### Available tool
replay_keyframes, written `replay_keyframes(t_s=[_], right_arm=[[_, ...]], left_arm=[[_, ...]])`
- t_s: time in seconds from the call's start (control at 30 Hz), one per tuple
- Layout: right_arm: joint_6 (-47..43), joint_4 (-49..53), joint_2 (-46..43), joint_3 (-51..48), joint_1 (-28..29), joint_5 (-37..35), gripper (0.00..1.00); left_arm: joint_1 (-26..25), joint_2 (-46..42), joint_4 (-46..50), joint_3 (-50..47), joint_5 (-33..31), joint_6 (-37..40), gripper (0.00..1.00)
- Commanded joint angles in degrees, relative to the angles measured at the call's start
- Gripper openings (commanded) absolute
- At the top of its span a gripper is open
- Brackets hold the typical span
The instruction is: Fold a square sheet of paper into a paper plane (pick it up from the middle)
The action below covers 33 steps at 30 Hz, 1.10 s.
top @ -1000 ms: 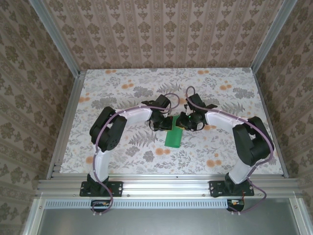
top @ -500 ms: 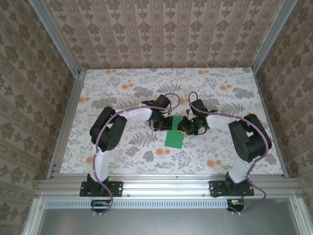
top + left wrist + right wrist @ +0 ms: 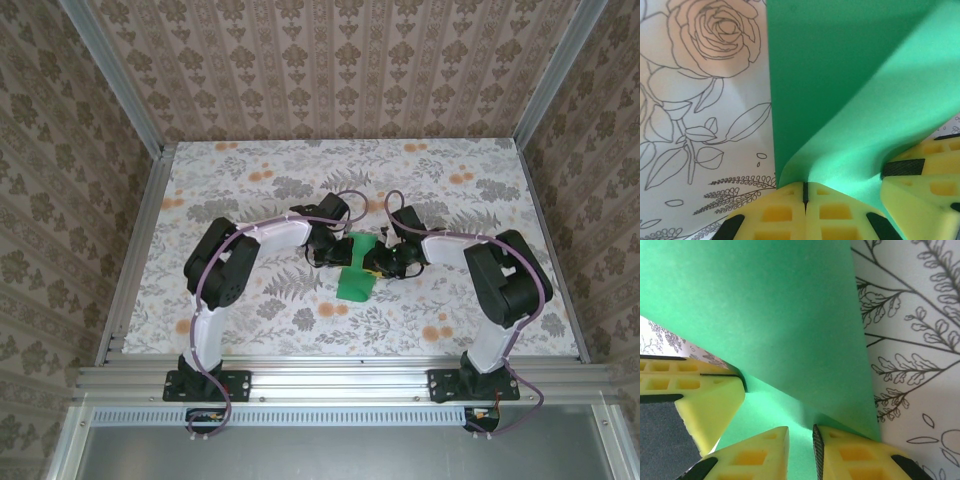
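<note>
The square sheet of paper (image 3: 356, 272) is bright green and curled over at the table's middle. Its near end lies on the table and its far end rises between the two grippers. My left gripper (image 3: 337, 251) is shut on the sheet's left edge; in the left wrist view the paper (image 3: 850, 100) curls up out of the closed seam of my left gripper (image 3: 805, 186). My right gripper (image 3: 378, 263) sits at the sheet's right side. In the right wrist view my right gripper (image 3: 800, 432) has a narrow gap, with green paper (image 3: 765, 310) showing behind it. A paper plane is out of view.
The floral tablecloth (image 3: 250, 190) covers the table, and metal rails (image 3: 340, 372) run along the near edge and both sides. Patterned walls close in the back and sides. The two arms arch in from left and right, their fingers almost touching over the sheet.
My right arm has come down to the sheet and its jaws have parted slightly. The sheet's far end has lifted and narrowed. The left gripper has stayed shut in place.
</note>
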<state>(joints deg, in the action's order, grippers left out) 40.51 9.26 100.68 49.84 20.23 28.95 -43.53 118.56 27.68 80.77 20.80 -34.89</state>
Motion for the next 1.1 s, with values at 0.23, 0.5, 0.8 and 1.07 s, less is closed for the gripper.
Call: replay_keyframes(t_s=[0.23,0.5,0.8,1.07], right_arm=[[4.70,-5.79,-6.23,-5.13,-0.01,8.34,0.25],[4.02,-5.89,-2.11,-8.66,0.37,6.34,0.25],[2.37,-1.88,-6.01,-8.36,0.51,4.77,0.25],[6.09,-7.29,-9.67,-10.38,2.61,8.50,0.26]], left_arm=[[-0.68,2.46,4.13,0.00,-1.22,1.50,0.00],[-0.77,2.73,4.22,0.33,-1.02,1.58,0.00],[-0.86,2.88,4.49,0.35,-1.02,1.87,0.00],[-0.86,2.99,4.89,0.87,-0.93,2.11,0.00]])
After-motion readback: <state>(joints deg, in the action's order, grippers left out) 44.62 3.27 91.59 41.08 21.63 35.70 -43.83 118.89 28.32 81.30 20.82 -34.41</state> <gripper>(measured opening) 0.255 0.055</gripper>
